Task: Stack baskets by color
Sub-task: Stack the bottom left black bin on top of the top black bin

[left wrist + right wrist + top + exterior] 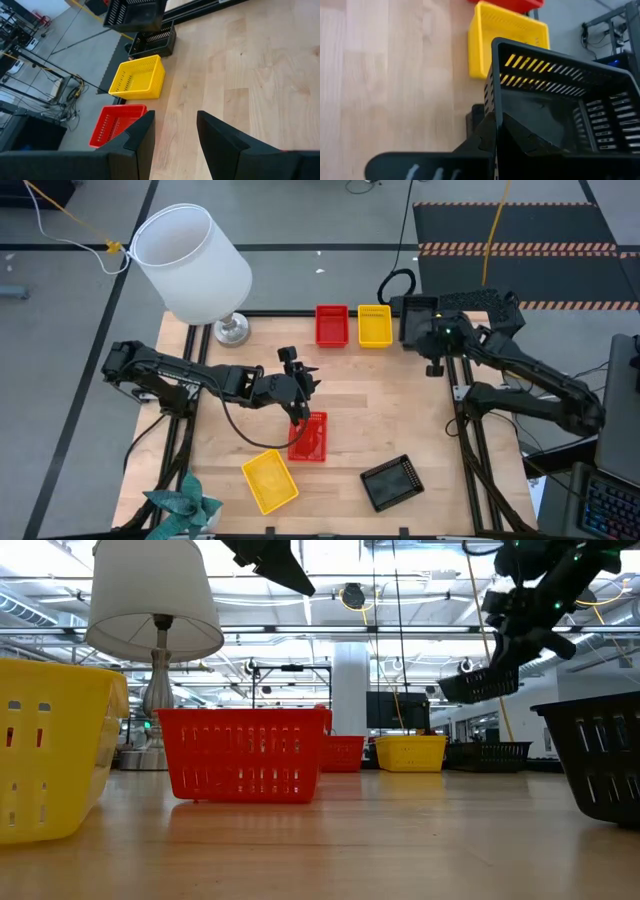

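We see our right gripper [495,135] clamping a black basket [560,95] aloft at the counter's [400,410] far right; our left gripper [175,132] hovers parted, empty.

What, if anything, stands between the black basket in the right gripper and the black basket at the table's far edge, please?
Nothing visible does. The right gripper holds its black basket in the air directly above the other black basket, with only open air between; the yellow basket sits alongside.
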`<state>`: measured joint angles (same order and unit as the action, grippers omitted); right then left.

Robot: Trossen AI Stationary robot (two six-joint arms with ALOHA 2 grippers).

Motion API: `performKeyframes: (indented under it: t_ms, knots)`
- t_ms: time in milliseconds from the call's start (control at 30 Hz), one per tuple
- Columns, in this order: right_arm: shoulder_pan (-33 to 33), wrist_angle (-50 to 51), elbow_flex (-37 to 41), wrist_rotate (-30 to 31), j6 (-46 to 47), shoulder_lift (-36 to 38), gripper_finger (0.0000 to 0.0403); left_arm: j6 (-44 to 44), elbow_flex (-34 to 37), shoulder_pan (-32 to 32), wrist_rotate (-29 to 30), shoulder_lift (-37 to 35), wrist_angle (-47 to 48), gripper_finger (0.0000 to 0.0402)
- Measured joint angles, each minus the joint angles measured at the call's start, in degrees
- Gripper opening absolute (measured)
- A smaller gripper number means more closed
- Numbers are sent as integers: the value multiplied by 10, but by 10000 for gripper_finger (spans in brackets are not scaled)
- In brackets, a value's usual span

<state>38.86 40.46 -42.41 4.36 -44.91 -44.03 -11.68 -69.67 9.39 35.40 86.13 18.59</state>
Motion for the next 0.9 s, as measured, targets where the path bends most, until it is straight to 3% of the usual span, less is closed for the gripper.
performKeyframes:
  t_ms: [267, 467, 633, 900]
  knots:
    - [32, -5, 9, -47, -3, 0, 6, 1, 0, 0, 0, 0, 0, 147]
    - [60, -32, 9, -47, -5, -6, 6, 0, 0, 0, 0, 0, 0, 147]
    - [78, -30, 9, -45, 21, -48, 6, -23, 0, 0, 0, 0, -2, 147]
    - [94, -47, 10, -45, -12, -112, 6, -79, 0, 0, 0, 0, -29, 147]
